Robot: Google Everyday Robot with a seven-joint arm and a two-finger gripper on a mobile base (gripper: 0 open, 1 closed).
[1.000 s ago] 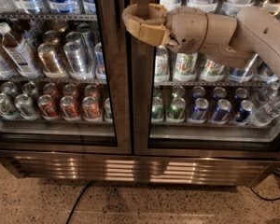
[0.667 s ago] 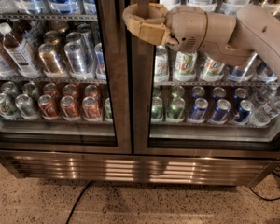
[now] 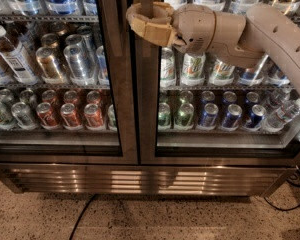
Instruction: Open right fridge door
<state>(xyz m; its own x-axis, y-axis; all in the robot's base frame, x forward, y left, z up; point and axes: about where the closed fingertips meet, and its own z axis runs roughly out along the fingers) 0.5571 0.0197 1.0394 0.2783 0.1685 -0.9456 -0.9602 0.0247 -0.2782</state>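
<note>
Gripper (image 3: 142,20) sits high at the left stile of the right fridge door (image 3: 148,109), beside the seam with the left door (image 3: 121,94). Can't tell if the jaws are clamped on it. The door is flush with its twin, with green-and-white cans (image 3: 194,69) behind the glass.

Tan end effector (image 3: 145,21) on dark door (image 3: 147,109)

The right door (image 3: 148,114) is seen shut, its dark brushed-metal frame set upright just beside the twin's at the centre. Green-and-white cans and blue cans are shown through its glass. The gripper (image 3: 140,20) is placed at its left stile, high up.
</note>
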